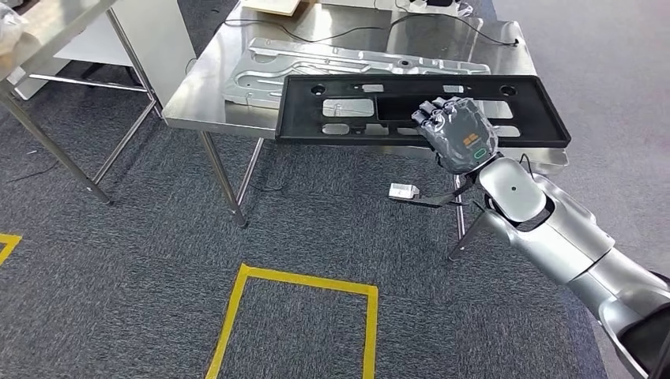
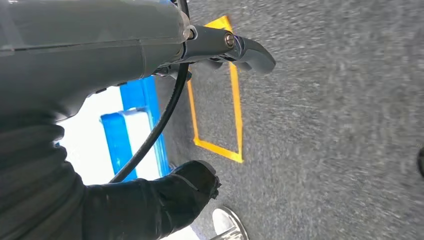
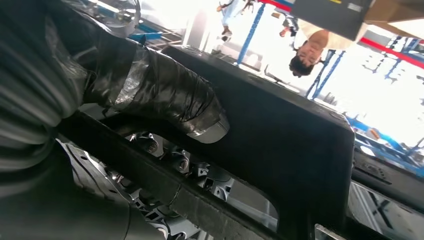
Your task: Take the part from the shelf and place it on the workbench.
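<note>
The part is a long black plastic frame with cut-out openings, held up in the air at the front edge of the steel workbench. My right hand grips its near right rail, fingers curled over the bar. In the right wrist view the thumb presses on the black frame and the fingers wrap under it. My left hand hangs beside my body above the carpet, its fingers mostly hidden by the wrist cover.
A stamped silver metal panel lies on the workbench under and behind the frame. Cables run across the table's far side. A second steel table stands at the left. Yellow floor tape marks a square on the grey carpet. A person shows in the right wrist view.
</note>
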`<action>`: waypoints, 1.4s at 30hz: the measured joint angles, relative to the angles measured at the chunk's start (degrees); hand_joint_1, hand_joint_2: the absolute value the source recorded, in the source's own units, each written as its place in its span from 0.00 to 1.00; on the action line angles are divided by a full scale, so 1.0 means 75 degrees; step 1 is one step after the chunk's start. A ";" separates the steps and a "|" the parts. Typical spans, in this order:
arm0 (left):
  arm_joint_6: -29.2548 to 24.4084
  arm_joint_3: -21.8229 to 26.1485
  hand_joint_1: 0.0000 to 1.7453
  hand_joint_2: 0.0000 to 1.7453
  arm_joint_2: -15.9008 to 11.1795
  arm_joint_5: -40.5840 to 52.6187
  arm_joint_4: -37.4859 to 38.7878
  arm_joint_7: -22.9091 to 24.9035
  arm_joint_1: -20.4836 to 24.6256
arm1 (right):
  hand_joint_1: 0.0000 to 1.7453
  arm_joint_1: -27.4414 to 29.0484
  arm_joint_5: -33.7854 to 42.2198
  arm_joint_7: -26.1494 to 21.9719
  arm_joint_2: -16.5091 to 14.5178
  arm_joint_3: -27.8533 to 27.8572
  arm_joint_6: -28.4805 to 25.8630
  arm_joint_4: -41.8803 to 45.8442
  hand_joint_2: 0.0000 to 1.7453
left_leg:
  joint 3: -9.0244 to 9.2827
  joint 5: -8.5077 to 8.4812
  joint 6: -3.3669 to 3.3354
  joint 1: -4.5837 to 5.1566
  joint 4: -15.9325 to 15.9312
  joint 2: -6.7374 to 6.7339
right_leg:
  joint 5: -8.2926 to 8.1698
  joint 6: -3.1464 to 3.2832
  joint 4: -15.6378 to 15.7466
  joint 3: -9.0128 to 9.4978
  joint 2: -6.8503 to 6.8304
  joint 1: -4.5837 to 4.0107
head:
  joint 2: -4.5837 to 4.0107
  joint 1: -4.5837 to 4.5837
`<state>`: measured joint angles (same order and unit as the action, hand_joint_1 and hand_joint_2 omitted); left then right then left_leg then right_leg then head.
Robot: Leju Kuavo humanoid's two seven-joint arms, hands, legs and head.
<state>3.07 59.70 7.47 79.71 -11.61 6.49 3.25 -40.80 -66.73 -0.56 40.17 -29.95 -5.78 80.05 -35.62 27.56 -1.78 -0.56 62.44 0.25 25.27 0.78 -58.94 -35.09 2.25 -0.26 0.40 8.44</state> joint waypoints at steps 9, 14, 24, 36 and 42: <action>0.0007 0.0013 0.00 1.00 0.0013 0.0000 0.0000 0.0001 0.0006 | 1.00 -0.0006 0.0007 0.0001 0.0005 0.0001 0.0015 -0.0007 1.00 | 0.0160 -0.0098 -0.0015 0.0047 -0.0407 0.0045 | 0.0044 -0.0048 -0.0006 0.0003 0.0005 0.0006 | -0.0001 -0.0002; 0.0011 0.0024 0.00 1.00 0.0012 0.0001 0.0000 -0.0002 0.0018 | 1.00 0.0002 0.0016 0.0001 0.0003 0.0001 0.0007 -0.0010 1.00 | 0.0155 -0.0066 -0.0105 0.0079 -0.0372 0.0048 | 0.0041 -0.0181 0.0037 0.0024 0.0003 0.0044 | 0.0000 -0.0004; 0.0015 0.0026 0.00 1.00 0.0048 0.0026 0.0000 -0.0074 0.0015 | 1.00 0.0011 0.0095 -0.0001 0.0015 0.0011 -0.0035 -0.0055 1.00 | 0.0368 -0.0076 -0.0270 -0.0016 -0.0599 -0.0045 | 0.0825 -0.0438 -0.1817 -0.0945 -0.0231 0.0192 | -0.0001 0.0004; 0.0023 0.0025 0.00 1.00 0.0044 0.0038 0.0000 -0.0090 0.0037 | 1.00 0.0100 0.0096 0.0001 -0.0016 0.0006 -0.0050 -0.0130 1.00 | 0.0571 0.0522 0.0246 -0.0092 -0.0145 -0.0118 | 0.0116 -0.0120 0.0001 0.0059 -0.0293 0.0219 | 0.0000 -0.0008; 0.0025 0.0027 0.00 1.00 0.0044 0.0038 0.0000 -0.0093 -0.0001 | 1.00 0.0155 0.0099 -0.0004 -0.0060 -0.0007 -0.0058 -0.0144 1.00 | -0.0796 0.0386 0.0088 -0.0002 0.1409 -0.0084 | 0.0489 0.0081 0.0006 0.0503 -0.0215 0.0028 | -0.0001 -0.0010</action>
<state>3.26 59.90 7.80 80.00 -11.61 5.79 3.24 -39.64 -65.99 -0.59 39.72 -30.00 -6.21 78.97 -41.59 30.45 -1.12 -0.58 73.01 -0.38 28.93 1.38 -58.90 -31.32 0.64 -0.05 0.40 8.37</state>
